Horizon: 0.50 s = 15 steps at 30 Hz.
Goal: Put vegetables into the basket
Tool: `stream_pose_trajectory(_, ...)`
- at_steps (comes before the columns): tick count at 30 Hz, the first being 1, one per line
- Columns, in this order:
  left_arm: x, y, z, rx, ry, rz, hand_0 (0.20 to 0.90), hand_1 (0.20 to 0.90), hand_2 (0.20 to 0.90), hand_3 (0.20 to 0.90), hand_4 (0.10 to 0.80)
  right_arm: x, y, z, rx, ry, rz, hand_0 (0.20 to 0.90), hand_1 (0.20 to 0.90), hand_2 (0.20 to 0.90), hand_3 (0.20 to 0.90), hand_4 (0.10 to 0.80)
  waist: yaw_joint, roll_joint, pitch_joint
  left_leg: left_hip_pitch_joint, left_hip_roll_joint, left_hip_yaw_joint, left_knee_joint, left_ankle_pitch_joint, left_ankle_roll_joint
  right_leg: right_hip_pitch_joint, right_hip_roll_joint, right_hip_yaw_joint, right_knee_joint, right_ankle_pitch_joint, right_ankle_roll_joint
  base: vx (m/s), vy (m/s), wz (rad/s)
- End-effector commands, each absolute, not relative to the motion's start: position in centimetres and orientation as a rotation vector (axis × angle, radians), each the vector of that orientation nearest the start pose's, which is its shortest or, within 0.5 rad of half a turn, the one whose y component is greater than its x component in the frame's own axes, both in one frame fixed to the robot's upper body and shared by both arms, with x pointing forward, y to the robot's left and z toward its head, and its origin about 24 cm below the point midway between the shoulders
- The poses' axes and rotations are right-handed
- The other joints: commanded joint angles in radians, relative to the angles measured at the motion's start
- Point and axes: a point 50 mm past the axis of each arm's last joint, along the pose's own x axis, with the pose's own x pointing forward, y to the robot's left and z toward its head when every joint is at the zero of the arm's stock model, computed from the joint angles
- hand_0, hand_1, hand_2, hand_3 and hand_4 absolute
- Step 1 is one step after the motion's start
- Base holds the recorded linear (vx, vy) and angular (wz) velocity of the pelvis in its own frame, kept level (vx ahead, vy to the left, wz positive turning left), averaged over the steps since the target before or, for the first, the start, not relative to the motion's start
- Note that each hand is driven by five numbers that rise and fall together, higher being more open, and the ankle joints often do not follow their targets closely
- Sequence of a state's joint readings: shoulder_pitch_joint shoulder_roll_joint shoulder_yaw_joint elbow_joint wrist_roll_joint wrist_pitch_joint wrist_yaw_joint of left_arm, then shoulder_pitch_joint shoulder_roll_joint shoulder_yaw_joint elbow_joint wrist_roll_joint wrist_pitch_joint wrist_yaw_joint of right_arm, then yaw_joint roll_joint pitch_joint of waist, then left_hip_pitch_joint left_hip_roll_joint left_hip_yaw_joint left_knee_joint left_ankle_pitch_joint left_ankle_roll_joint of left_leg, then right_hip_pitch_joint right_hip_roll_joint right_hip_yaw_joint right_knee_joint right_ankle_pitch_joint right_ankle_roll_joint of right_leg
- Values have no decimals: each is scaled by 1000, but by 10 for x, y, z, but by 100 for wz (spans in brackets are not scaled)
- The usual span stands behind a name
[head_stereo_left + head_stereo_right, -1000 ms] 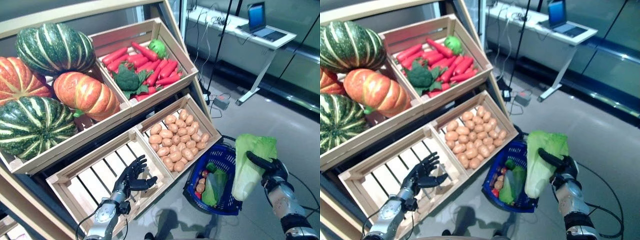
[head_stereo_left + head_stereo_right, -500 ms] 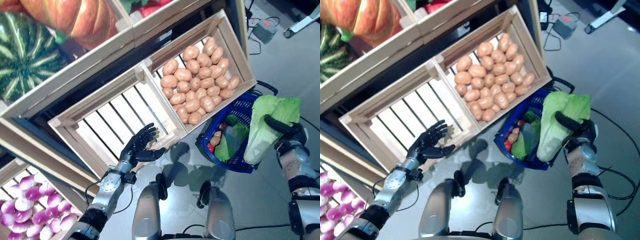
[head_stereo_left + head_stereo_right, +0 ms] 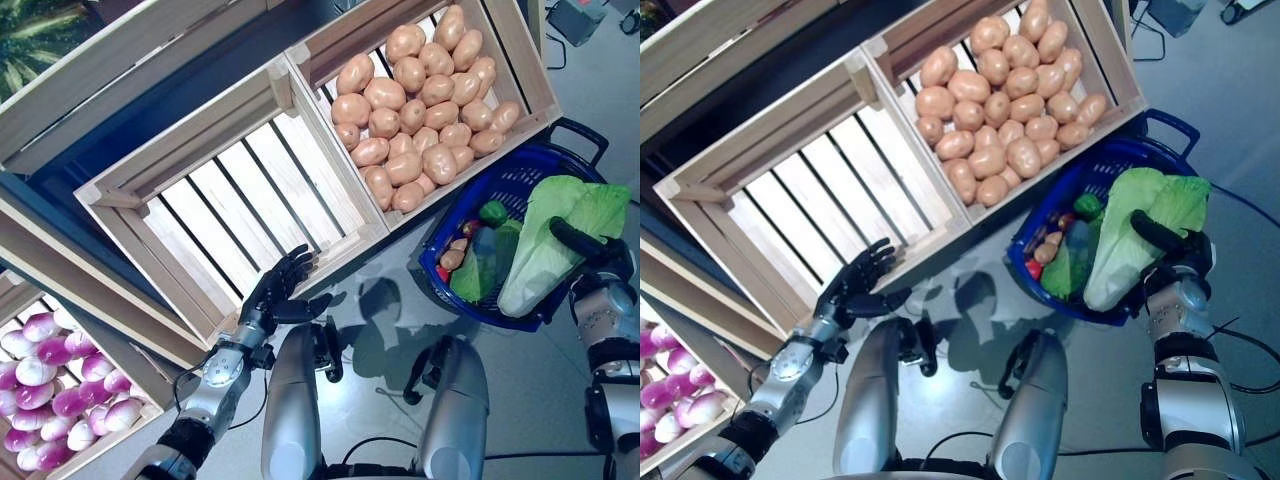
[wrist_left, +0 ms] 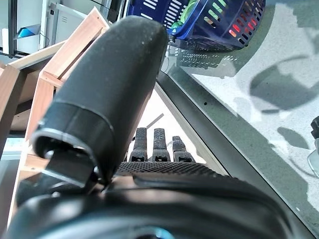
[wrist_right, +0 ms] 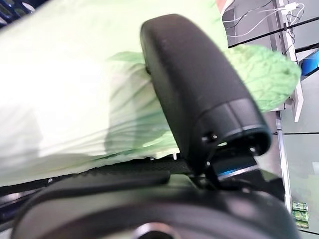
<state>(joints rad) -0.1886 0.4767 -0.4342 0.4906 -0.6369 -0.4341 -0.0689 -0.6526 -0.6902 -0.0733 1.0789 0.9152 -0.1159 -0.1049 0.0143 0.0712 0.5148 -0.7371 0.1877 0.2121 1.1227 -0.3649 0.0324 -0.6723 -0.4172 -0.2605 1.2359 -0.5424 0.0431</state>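
Left eye view, from the left side: purple-and-white turnips [image 3: 45, 385] fill a low crate at the lower left. Above them sits an empty slatted wooden crate [image 3: 230, 205]. The left robot hand [image 3: 277, 300] hovers just in front of this crate's front edge, fingers spread and relaxed, grasping nothing. Next along, a second crate [image 3: 520, 60] is packed with potatoes [image 3: 415, 105]. Just below its front corner a blue basket [image 3: 470, 195] stands on the grey floor [image 3: 540, 400], already holding a few small vegetables, among them something green and something red. At the far right the right robot hand [image 3: 590, 250] is clenched around a head of lettuce [image 3: 555, 240], thumb across its leaves. The lettuce hangs over the basket's right side, pale stem end pointing down towards the rim.
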Motion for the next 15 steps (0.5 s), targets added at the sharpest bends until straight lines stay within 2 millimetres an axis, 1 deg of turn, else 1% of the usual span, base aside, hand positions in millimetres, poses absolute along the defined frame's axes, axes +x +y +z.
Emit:
stream_pose_trajectory(1,265,173,26,-87,-122,-295,900,900,900,900,800,314,-406,161,348,-242,-682,900,900,900,900,800,9,5,-53,93,-5,0,37,-187,1,27,29,-40,-46,40,-62,-5,-28,6)
stream_pose_trajectory(2,265,173,26,-87,-123,-296,900,900,900,900,800,314,-405,161,349,-241,-679,900,900,900,900,800,9,4,-54,95,-3,-2,34,-186,0,29,31,-40,-47,40,-61,-28,-18,7)
stream_pose_trajectory(3,265,173,26,-86,-125,-296,900,900,900,900,800,315,-405,160,351,-241,-677,900,900,900,900,800,7,3,-53,80,-1,-4,54,-190,5,16,27,-40,-27,33,-67,-27,-15,6)
stream_pose_trajectory(5,265,174,26,-86,-128,-296,900,900,900,900,800,315,-404,157,355,-236,-664,900,900,900,900,800,9,0,-55,89,3,-6,46,-187,4,24,30,-43,-33,35,-67,6,-16,5)
stream_pose_trajectory(6,265,174,26,-85,-127,-295,900,900,900,900,800,315,-403,156,358,-234,-657,900,900,900,900,800,12,-2,-58,113,2,-7,15,-179,-1,46,41,-46,-62,44,-60,42,-19,5)
stream_pose_trajectory(8,265,175,27,-84,-129,-296,900,900,900,900,800,314,-404,155,369,-231,-648,900,900,900,900,800,13,-7,-62,126,6,-9,-2,-174,-2,60,46,-51,-77,50,-59,20,-8,2)
stream_pose_trajectory(9,265,175,27,-84,-130,-298,900,900,900,900,800,314,-404,155,371,-231,-648,900,900,900,900,800,12,-8,-61,115,7,-11,14,-177,1,50,42,-51,-61,45,-66,0,0,0)
stream_pose_trajectory(11,264,176,27,-84,-127,-302,900,900,900,900,800,312,-406,154,377,-230,-648,900,900,900,900,800,15,-11,-68,137,7,-12,-17,-166,-1,71,51,-52,-89,56,-63,23,0,0)
stream_pose_trajectory(12,264,176,26,-84,-124,-302,900,900,900,900,800,312,-406,153,378,-227,-645,900,900,900,900,800,17,-11,-71,165,6,-11,-53,-157,-6,96,59,-53,-122,68,-56,43,5,1)
stream_pose_trajectory(13,263,177,26,-84,-122,-302,900,900,900,900,800,312,-406,153,377,-226,-643,900,900,900,900,800,17,-13,-75,168,5,-12,-59,-156,-6,99,60,-53,-126,69,-55,0,0,0)
stream_pose_trajectory(14,263,178,25,-84,-121,-302,900,900,900,900,800,312,-405,152,373,-226,-641,900,900,900,900,800,17,-15,-75,169,7,-12,-61,-152,-3,100,60,-52,-125,71,-61,0,0,0)
stream_pose_trajectory(15,263,179,25,-84,-116,-301,900,900,900,900,800,312,-405,151,371,-220,-636,900,900,900,900,800,19,-17,-81,196,5,-11,-99,-141,-7,124,69,-54,-158,83,-54,0,0,0)
